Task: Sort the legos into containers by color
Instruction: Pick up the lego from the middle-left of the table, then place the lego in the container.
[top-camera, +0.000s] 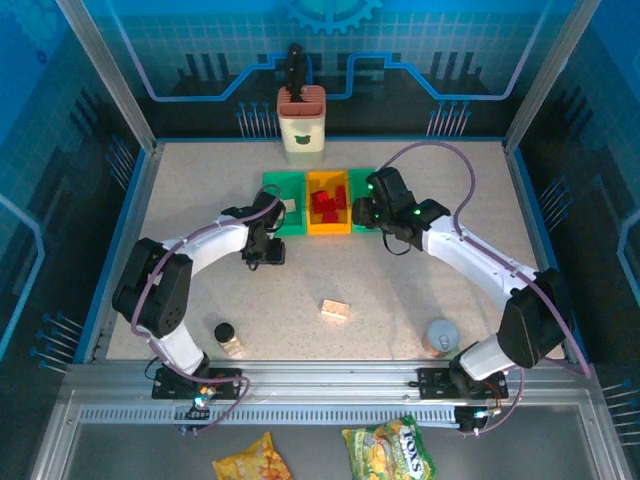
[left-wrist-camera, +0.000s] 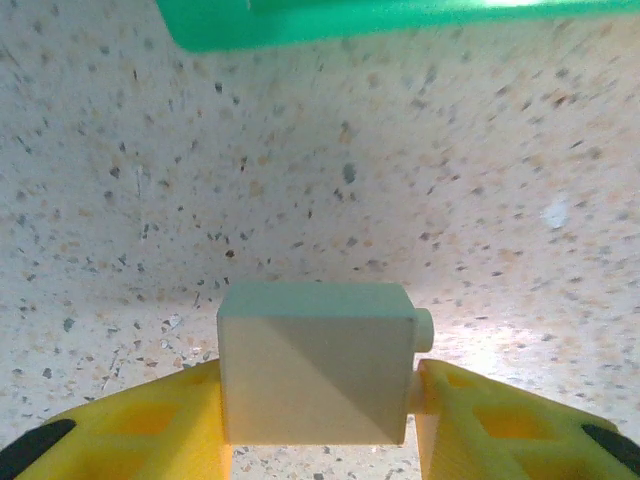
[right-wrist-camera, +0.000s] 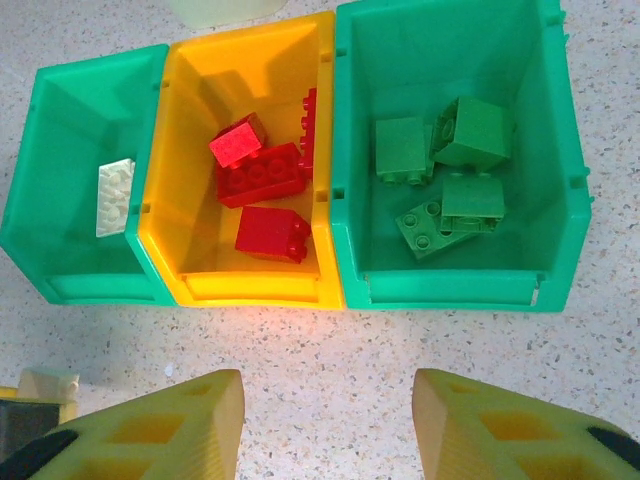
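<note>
My left gripper (left-wrist-camera: 318, 405) is shut on a cream lego (left-wrist-camera: 315, 370), just above the table and short of the left green container (left-wrist-camera: 400, 20). In the top view this gripper (top-camera: 266, 248) sits in front of that container (top-camera: 270, 182). My right gripper (right-wrist-camera: 328, 410) is open with nothing between its fingers, hovering over the right green container. The left green container (right-wrist-camera: 60, 130) holds one cream lego (right-wrist-camera: 115, 183). The orange-yellow container (right-wrist-camera: 200, 90) holds red legos (right-wrist-camera: 262, 175). The right green container (right-wrist-camera: 420, 70) holds green legos (right-wrist-camera: 455, 170). Another cream lego (top-camera: 336, 310) lies on the table.
A tall cream holder (top-camera: 301, 125) stands behind the containers. A black-capped jar (top-camera: 229, 338) is at the near left and a grey cup (top-camera: 441, 336) at the near right. Snack packets (top-camera: 385, 450) lie below the rail.
</note>
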